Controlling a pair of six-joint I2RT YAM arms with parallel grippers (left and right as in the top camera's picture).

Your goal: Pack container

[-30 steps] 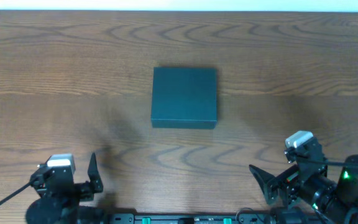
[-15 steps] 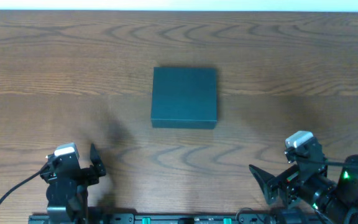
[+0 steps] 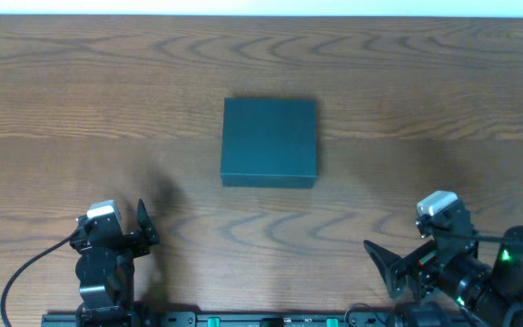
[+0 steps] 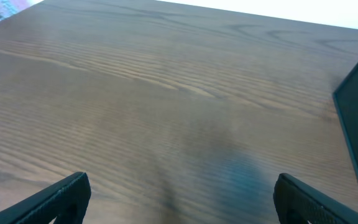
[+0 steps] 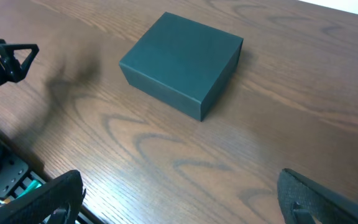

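Container [image 3: 270, 143]: a dark teal, roughly square cardboard box, closed and lying flat near the middle of the wood-grain counter [image 3: 80, 109]. In the overhead view I read it as lying between my two arms and farther from the near edge than either.

Left hand [image 4: 182, 191]: low at the near-left part of the counter. Its two black fingers are spread wide, with bare wood showing between them. In its wrist view only one edge of the container appears, at the right margin.

Right hand [image 5: 179, 186]: at the near-right corner of the counter, fingers likewise parted wide over bare wood. Its wrist view takes in the whole container ahead, one corner turned toward the camera, and the left hand as a small dark shape at the left margin.

I see both hands well apart from the container.
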